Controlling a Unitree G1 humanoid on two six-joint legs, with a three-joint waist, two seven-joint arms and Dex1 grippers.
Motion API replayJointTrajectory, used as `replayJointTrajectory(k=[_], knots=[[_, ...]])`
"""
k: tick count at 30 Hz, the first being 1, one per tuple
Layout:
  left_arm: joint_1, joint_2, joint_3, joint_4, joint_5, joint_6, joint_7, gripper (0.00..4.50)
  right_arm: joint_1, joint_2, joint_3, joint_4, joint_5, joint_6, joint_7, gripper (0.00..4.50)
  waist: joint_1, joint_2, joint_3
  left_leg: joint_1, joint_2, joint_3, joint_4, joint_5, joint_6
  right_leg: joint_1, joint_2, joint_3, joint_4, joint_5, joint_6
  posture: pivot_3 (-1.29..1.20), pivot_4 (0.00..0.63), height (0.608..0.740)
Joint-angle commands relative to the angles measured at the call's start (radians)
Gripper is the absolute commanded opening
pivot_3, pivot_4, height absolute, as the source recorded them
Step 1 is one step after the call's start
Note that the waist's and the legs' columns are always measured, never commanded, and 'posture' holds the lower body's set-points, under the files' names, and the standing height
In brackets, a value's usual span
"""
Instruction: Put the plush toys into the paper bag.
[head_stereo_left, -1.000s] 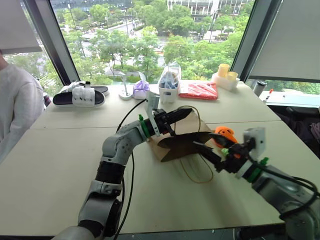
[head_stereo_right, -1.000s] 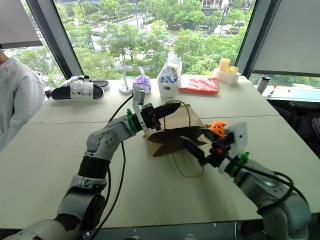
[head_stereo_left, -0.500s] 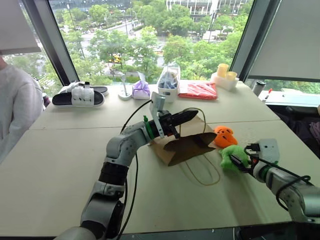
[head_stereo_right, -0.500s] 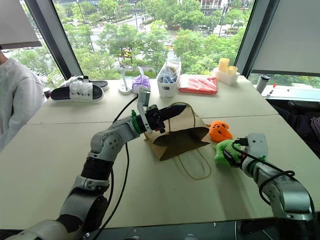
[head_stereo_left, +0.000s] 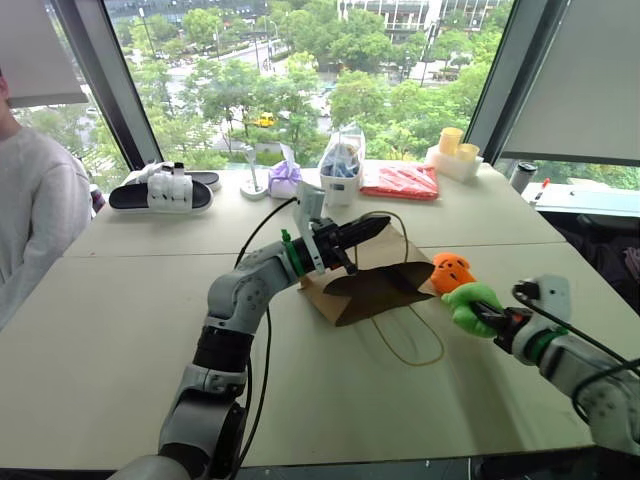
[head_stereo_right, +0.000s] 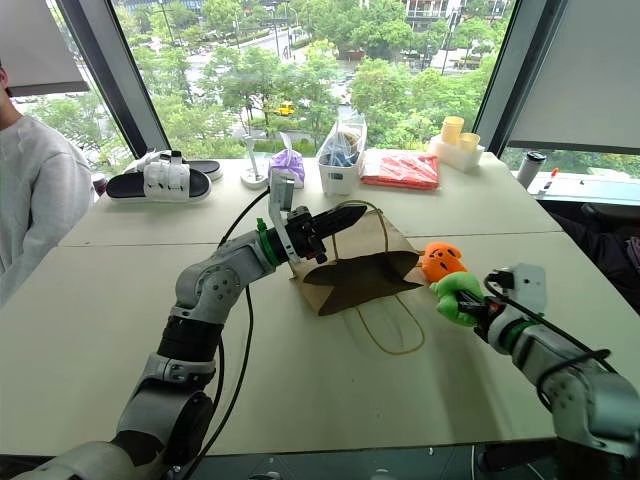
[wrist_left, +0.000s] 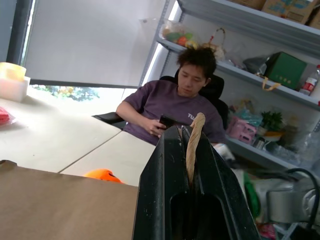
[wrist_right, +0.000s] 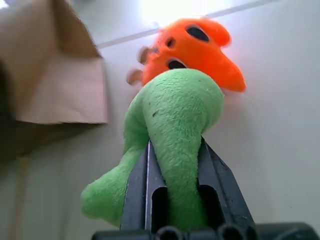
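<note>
The right end effector (head_stereo_left: 487, 316) is clamped on the rounded lime-green plush toy (head_stereo_left: 468, 303), pinching a fold of its soft body just beside the bright orange plush toy with black face marks (head_stereo_left: 450, 271), which rests on the pale surface (head_stereo_left: 120, 330) by the mouth of the brown kraft paper bag (head_stereo_left: 368, 280). The left end effector (head_stereo_right: 330, 220) is closed on the bag's thin tan cord handle (wrist_left: 192, 145), lifting the top edge so the mouth gapes toward the toys. The risk from here, as I judge it, is the shallow pinch: plush compresses, so the green toy could slip free on the way over, or nudge the orange one aside. The bag hangs from a single cord and could twist or sag shut. The right wrist view shows how narrow the bite on the green toy is; the left wrist view shows the cord between the fingers and a seated person in purple (wrist_left: 172, 107) beyond, while the head views give the spacing between toy and bag mouth.
</note>
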Motion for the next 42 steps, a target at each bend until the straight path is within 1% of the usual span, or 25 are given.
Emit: replayJointTrajectory(k=[1, 2, 4, 7, 9, 13, 16, 19, 23, 26, 29, 32, 33, 34, 35, 36, 40, 42], knots=[[-0.024, -0.002, 0.003, 0.005, -0.001, -0.026, -0.020, 0.00, 0.034, -0.037, -0.123, -0.114, 0.237, 0.085, 0.068, 0.06, 0.000, 0.000, 0.000, 0.000, 0.000, 0.000, 0.000, 0.000, 0.000, 0.000, 0.000, 0.000, 0.000, 0.000, 0.000, 0.00, 0.150, 0.740], [-0.029, -0.003, 0.001, 0.013, -0.001, -0.027, -0.026, 0.00, 0.046, -0.048, -0.140, -0.139, 0.320, 0.119, 0.076, 0.06, -0.001, 0.000, 0.000, 0.001, 0.000, 0.000, 0.000, 0.000, 0.000, 0.001, 0.000, 0.000, 0.000, 0.000, 0.000, 0.00, 0.150, 0.740], [-0.041, -0.008, -0.008, 0.025, -0.002, -0.025, -0.040, 0.00, 0.102, -0.085, -0.110, -0.211, 0.476, 0.197, 0.087, 0.06, -0.002, 0.000, 0.000, 0.001, 0.001, 0.000, 0.000, 0.000, 0.000, 0.001, 0.000, 0.000, 0.000, 0.000, 0.000, 0.00, 0.150, 0.740], [-0.057, -0.017, -0.010, 0.039, -0.005, -0.024, -0.052, 0.00, 0.070, -0.031, -0.031, -0.214, 0.541, 0.185, -0.030, 0.06, -0.005, -0.001, 0.000, 0.001, 0.001, 0.000, 0.001, -0.001, 0.001, 0.001, 0.001, 0.000, 0.000, 0.000, 0.000, 0.00, 0.150, 0.740], [-0.060, -0.024, -0.010, 0.039, -0.006, -0.022, -0.055, 0.00, 0.046, -0.006, 0.024, -0.209, 0.549, 0.163, -0.071, 0.06, -0.003, -0.001, 0.000, 0.000, 0.001, 0.000, 0.001, -0.001, 0.001, 0.001, 0.001, 0.000, 0.000, 0.000, 0.000, 0.00, 0.150, 0.740], [-0.047, -0.028, -0.016, 0.005, -0.020, 0.002, -0.065, 0.00, -0.053, 0.054, 0.149, -0.158, 0.486, 0.114, -0.142, 0.06, -0.002, -0.001, 0.000, 0.000, 0.001, 0.000, 0.001, -0.001, 0.001, 0.000, 0.000, 0.000, 0.000, 0.000, 0.000, 0.00, 0.150, 0.740], [-0.031, -0.024, -0.020, -0.029, -0.036, 0.025, -0.073, 0.00, -0.108, 0.044, 0.243, -0.111, 0.382, 0.084, -0.141, 0.06, -0.003, 0.000, 0.000, 0.000, 0.001, 0.000, 0.001, -0.001, 0.001, -0.001, 0.000, 0.000, 0.000, 0.000, 0.000, 0.00, 0.150, 0.740], [-0.018, -0.017, -0.020, -0.059, -0.055, 0.050, -0.085, 0.00, -0.163, 0.048, 0.294, -0.052, 0.325, 0.065, -0.134, 0.06, -0.003, 0.000, 0.000, 0.000, 0.001, 0.000, 0.000, -0.001, 0.001, -0.001, 0.000, 0.000, 0.000, 0.000, 0.000, 0.00, 0.150, 0.740], [0.011, -0.008, -0.012, -0.072, -0.073, 0.061, -0.096, 0.00, -0.282, 0.070, 0.394, 0.079, 0.195, 0.022, -0.121, 0.06, -0.007, 0.000, 0.000, 0.000, 0.001, 0.001, 0.001, -0.001, 0.001, -0.001, 0.000, 0.001, 0.001, 0.000, 0.000, 0.00, 0.150, 0.740], [0.011, -0.026, 0.019, -0.049, -0.091, 0.059, -0.069, 0.00, -0.344, 0.099, 0.442, 0.175, 0.093, -0.036, -0.122, 0.06, -0.005, 0.000, 0.000, 0.000, 0.001, 0.000, 0.001, 0.000, 0.001, -0.001, 0.001, 0.000, 0.001, 0.000, 0.000, 0.00, 0.150, 0.740], [0.010, -0.037, 0.031, -0.053, -0.095, 0.058, -0.037, 0.00, -0.360, 0.115, 0.458, 0.183, 0.061, -0.054, -0.095, 1.25, -0.002, 0.000, 0.000, 0.000, 0.001, 0.000, 0.000, 0.000, 0.001, -0.002, 0.001, 0.000, 0.001, 0.000, 0.000, 0.00, 0.150, 0.740], [-0.010, -0.048, 0.066, -0.034, -0.112, 0.062, 0.013, 0.00, -0.354, 0.112, 0.462, 0.160, 0.041, -0.051, -0.078, 2.79, -0.003, 0.000, 0.000, -0.001, 0.000, 0.000, 0.000, 0.000, 0.001, -0.002, 0.001, 0.000, 0.001, 0.000, 0.000, 0.00, 0.150, 0.740], [-0.016, -0.051, 0.075, -0.026, -0.114, 0.059, 0.025, 0.00, -0.354, 0.100, 0.470, 0.149, 0.022, -0.051, -0.074, 3.24, -0.003, 0.000, 0.000, -0.001, 0.000, -0.001, 0.000, 0.000, 0.001, -0.002, 0.000, 0.000, 0.001, 0.000, 0.000, 0.00, 0.150, 0.740], [-0.021, -0.051, 0.078, -0.021, -0.111, 0.055, 0.033, 0.00, -0.351, 0.087, 0.478, 0.133, 0.012, -0.048, -0.062, 3.85, -0.002, 0.000, 0.000, -0.001, 0.000, 0.000, 0.000, -0.001, 0.001, -0.002, 0.000, 0.000, 0.000, 0.000, 0.000, 0.00, 0.150, 0.740], [-0.024, -0.050, 0.076, -0.016, -0.102, 0.045, 0.035, 0.00, -0.347, 0.079, 0.476, 0.109, 0.015, -0.035, -0.054, 4.28, -0.002, 0.000, 0.000, -0.001, 0.000, 0.000, 0.000, -0.001, 0.001, -0.002, 0.000, 0.000, 0.001, 0.000, 0.000, 0.00, 0.150, 0.740], [-0.026, -0.048, 0.074, -0.011, -0.096, 0.038, 0.037, 0.00, -0.343, 0.073, 0.472, 0.087, 0.019, -0.027, -0.048, 4.47, -0.004, 0.000, 0.000, -0.001, 0.000, 0.000, 0.000, 0.000, 0.001, -0.002, 0.000, 0.000, 0.001, 0.000, 0.000, 0.00, 0.150, 0.740], [-0.037, -0.045, 0.071, 0.014, -0.090, 0.022, 0.035, 0.00, -0.292, 0.033, 0.393, -0.037, 0.093, 0.023, -0.023, 4.47, -0.003, 0.000, 0.000, -0.001, 0.000, 0.000, 0.000, -0.001, 0.001, -0.002, 0.000, 0.000, 0.001, 0.000, 0.000, 0.00, 0.150, 0.740], [-0.043, -0.042, 0.071, 0.020, -0.088, 0.017, 0.038, 0.00, -0.239, 0.002, 0.313, -0.118, 0.184, 0.048, 0.012, 4.47, 0.000, 0.000, 0.000, -0.001, 0.000, 0.000, 0.000, -0.001, 0.001, -0.002, 0.000, 0.000, 0.000, 0.000, 0.000, 0.00, 0.150, 0.740]])
